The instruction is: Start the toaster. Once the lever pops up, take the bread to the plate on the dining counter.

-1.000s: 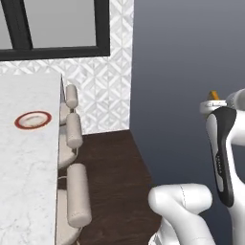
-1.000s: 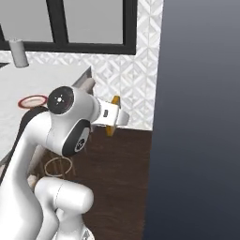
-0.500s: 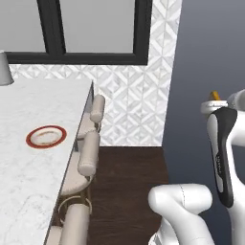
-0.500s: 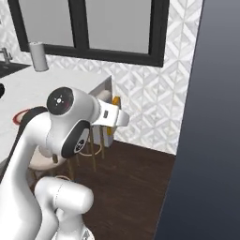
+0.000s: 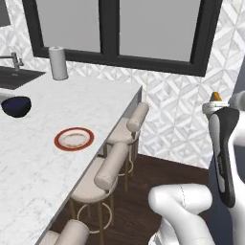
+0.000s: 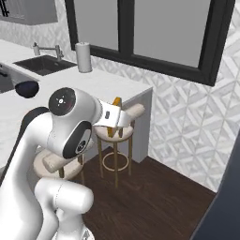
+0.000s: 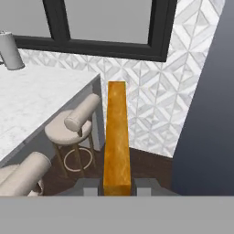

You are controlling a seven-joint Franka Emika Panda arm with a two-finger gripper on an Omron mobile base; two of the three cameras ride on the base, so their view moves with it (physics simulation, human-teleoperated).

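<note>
I am clamping my fingers (image 7: pixel 91 186) on the bread (image 7: pixel 116 137), holding it edge-on and high beside the bench (image 5: pixel 28 177); the plate (image 5: pixel 73 139) is waiting well apart.

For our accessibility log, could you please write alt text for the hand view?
A golden-brown toast slice, seen edge-on, is clamped between the gripper's two dark fingertips. Beyond it, to the left, lies the white marble dining counter with beige cushioned bar stools alongside, under a black-framed window in a white diamond-tiled wall.
</note>
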